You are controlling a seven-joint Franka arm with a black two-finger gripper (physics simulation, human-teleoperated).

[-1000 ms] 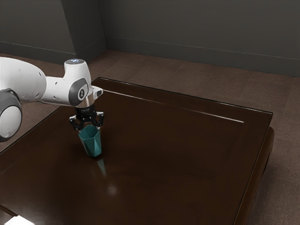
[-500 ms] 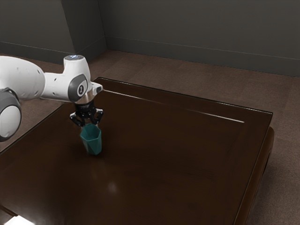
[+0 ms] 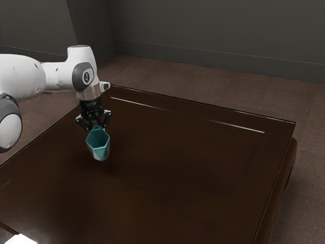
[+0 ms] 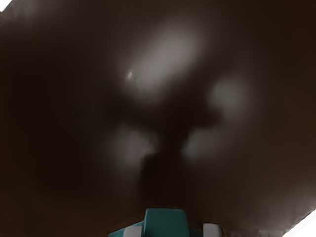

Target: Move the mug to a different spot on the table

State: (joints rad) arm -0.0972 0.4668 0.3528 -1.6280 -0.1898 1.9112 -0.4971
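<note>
Jaws pinch teal mug (image 3: 98, 144) at rim; gripper (image 3: 94, 126) holds it tilted over dark table (image 3: 203, 168); brown floor (image 3: 244, 86), grey wall (image 3: 213, 25) beyond

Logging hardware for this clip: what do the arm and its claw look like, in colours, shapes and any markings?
The arm is made of smooth, rounded white shells. A dark grey disc with a small pale mark sits on the side of its forward joint, and a grey ring wraps the larger joint nearer the base. A short black wrist section leads into the black two-finger claw.
</note>
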